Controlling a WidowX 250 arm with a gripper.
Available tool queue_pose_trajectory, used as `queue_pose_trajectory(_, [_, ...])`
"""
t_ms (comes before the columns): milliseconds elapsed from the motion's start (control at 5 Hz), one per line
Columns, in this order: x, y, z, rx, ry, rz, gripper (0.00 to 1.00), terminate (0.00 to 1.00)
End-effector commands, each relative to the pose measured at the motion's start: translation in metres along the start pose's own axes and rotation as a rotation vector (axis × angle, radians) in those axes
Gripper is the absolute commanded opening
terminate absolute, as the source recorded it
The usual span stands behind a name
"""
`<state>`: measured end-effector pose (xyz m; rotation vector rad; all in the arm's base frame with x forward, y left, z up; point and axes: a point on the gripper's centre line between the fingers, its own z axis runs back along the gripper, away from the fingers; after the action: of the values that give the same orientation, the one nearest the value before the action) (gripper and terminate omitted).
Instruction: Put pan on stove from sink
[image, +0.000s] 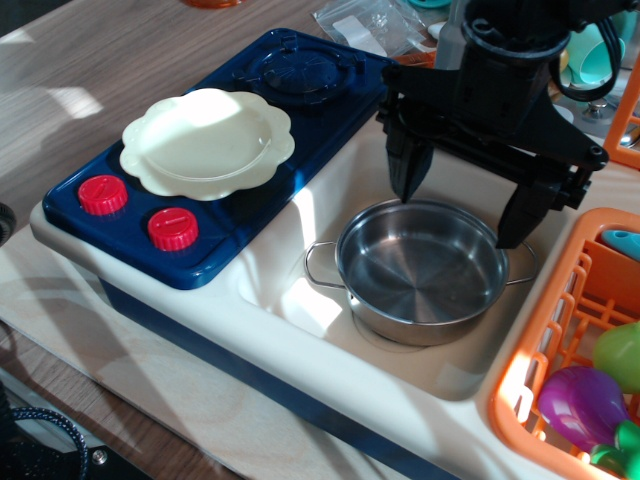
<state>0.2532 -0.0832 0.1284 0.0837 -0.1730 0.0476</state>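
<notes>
Nothing is accomplished yet: the pan (420, 272) sits in the sink (330, 190) at lower centre, the end effector (465, 215) hangs spread open above its far rim, and the stove (300, 130) at upper left awaits it.

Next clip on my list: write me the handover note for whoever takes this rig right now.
Pincer: open, empty, fingers spread above the far rim of the pan; contact not clear.
Pan: upright and empty in the sink, not lifted.
Stove: a cream plate covers the near burner; the far burner is free.
Done: approach only.
Left: grip the pan, lift it, set it on the stove, probably on the far burner.
</notes>
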Motion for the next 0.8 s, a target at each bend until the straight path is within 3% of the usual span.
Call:
queue_pose_trajectory(0, [0.0, 0.0, 0.0, 0.0, 0.0, 0.0, 1.0, 0.0])
queue_pose_trajectory(200, [-0.008, -0.002, 0.004, 0.008, -0.09, -0.148, 1.0, 0.0])
queue_pose_trajectory(600, [-0.017, -0.002, 0.005, -0.027, -0.21, -0.431, 1.0, 0.0])
